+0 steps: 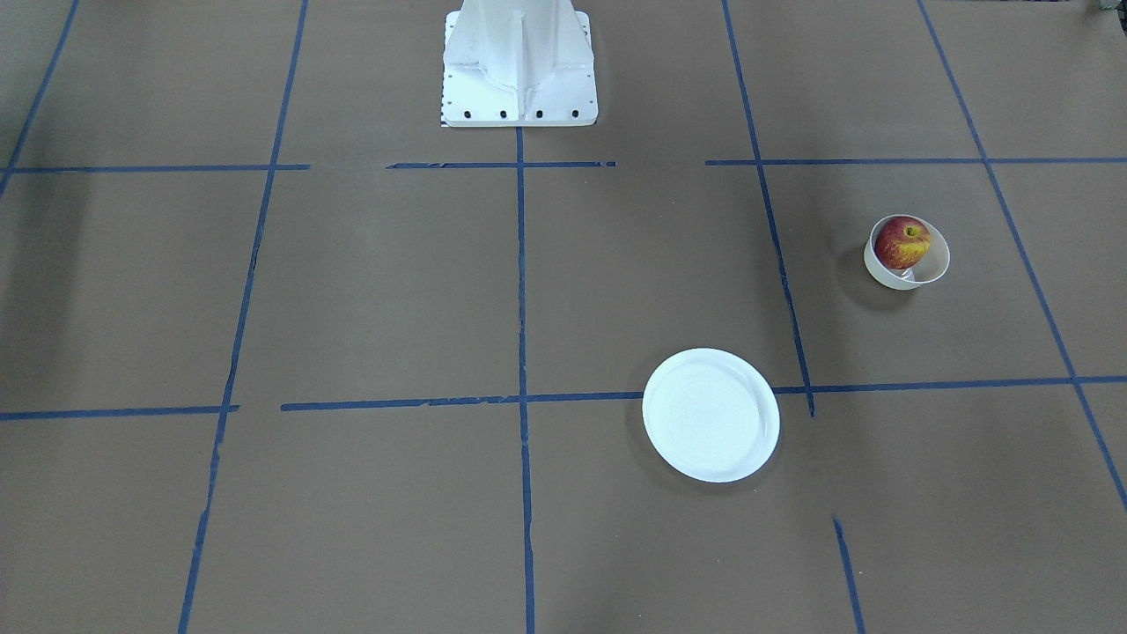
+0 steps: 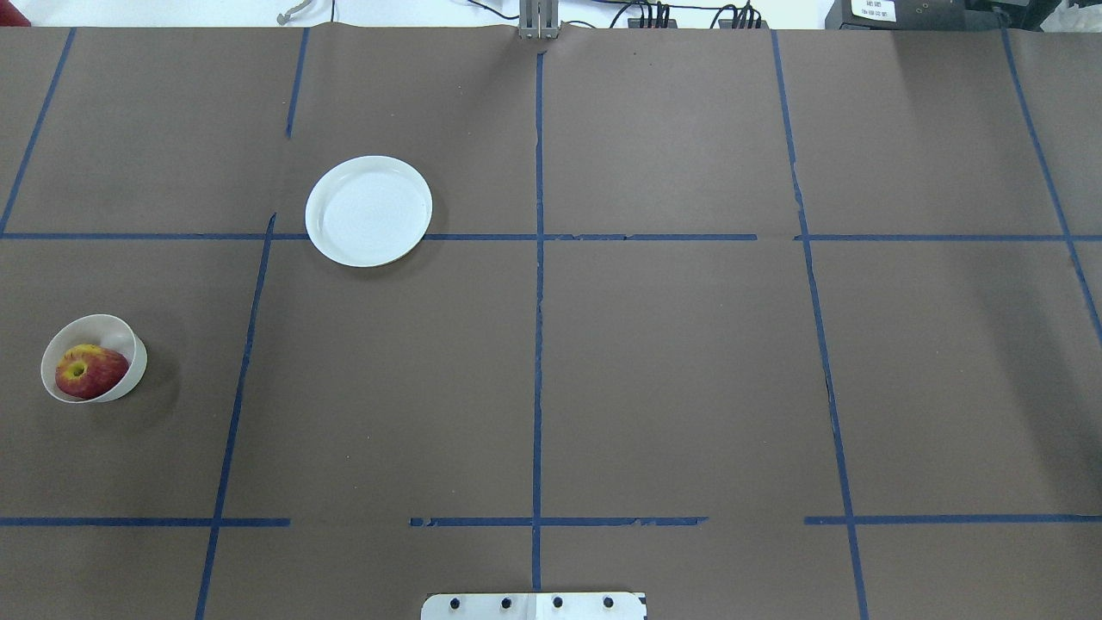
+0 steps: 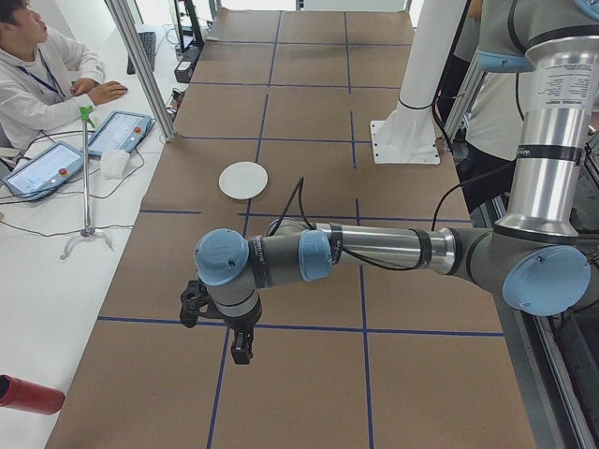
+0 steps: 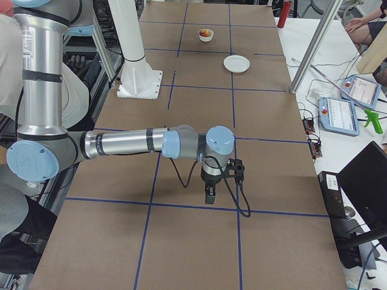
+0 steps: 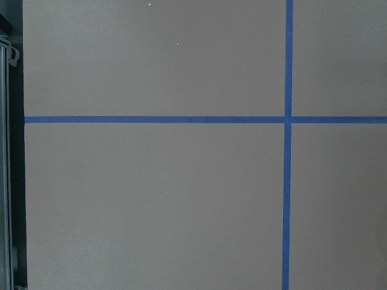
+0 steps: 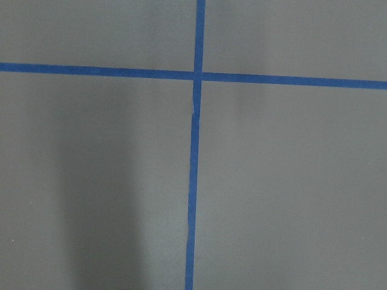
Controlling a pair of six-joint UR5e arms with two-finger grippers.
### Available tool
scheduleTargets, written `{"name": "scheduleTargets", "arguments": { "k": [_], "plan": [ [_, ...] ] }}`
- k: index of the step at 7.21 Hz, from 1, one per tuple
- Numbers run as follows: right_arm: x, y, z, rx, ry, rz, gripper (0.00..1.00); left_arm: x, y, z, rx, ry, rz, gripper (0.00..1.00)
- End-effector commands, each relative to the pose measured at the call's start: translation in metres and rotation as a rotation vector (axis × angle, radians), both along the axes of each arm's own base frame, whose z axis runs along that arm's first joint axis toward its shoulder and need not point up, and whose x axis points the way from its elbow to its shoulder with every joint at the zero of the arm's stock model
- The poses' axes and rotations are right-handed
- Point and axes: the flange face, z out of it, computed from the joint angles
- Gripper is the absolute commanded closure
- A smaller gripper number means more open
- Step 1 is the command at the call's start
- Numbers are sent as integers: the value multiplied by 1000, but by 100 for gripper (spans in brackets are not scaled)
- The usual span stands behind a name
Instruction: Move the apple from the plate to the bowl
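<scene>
The red and yellow apple (image 1: 902, 242) lies inside the small white bowl (image 1: 939, 264), which leans a little to one side. In the overhead view the apple (image 2: 90, 372) and the bowl (image 2: 131, 344) are at the far left. The flat white plate (image 1: 711, 415) is empty; overhead the plate (image 2: 368, 211) lies further out from the base. My left gripper (image 3: 241, 354) shows only in the exterior left view and my right gripper (image 4: 209, 196) only in the exterior right view. Both point down over bare table, far from the dishes. I cannot tell whether either is open or shut.
Brown table paper with a blue tape grid. The white robot base (image 1: 519, 62) stands at the table's near edge. A red bottle (image 3: 28, 395) stands on the side bench. An operator (image 3: 37, 75) sits at tablets beside the table. A metal post (image 3: 140, 65) stands at the table's edge.
</scene>
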Motion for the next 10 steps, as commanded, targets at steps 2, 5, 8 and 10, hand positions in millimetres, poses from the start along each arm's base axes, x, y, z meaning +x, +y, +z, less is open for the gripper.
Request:
{"name": "scheduleTargets", "arguments": {
  "k": [2, 5, 8, 10],
  "plan": [
    [0, 0, 0, 0, 1, 0, 0, 0, -2, -4, 12, -5, 4, 0],
    [0, 0, 1, 0, 1, -1, 0, 0, -2, -4, 25, -7, 6, 0],
    [0, 0, 1, -1, 1, 0, 0, -2, -3, -3, 44, -27, 8, 0],
    [0, 0, 0, 1, 1, -1, 0, -2, -3, -2, 40, -28, 6, 0]
  ]
}}
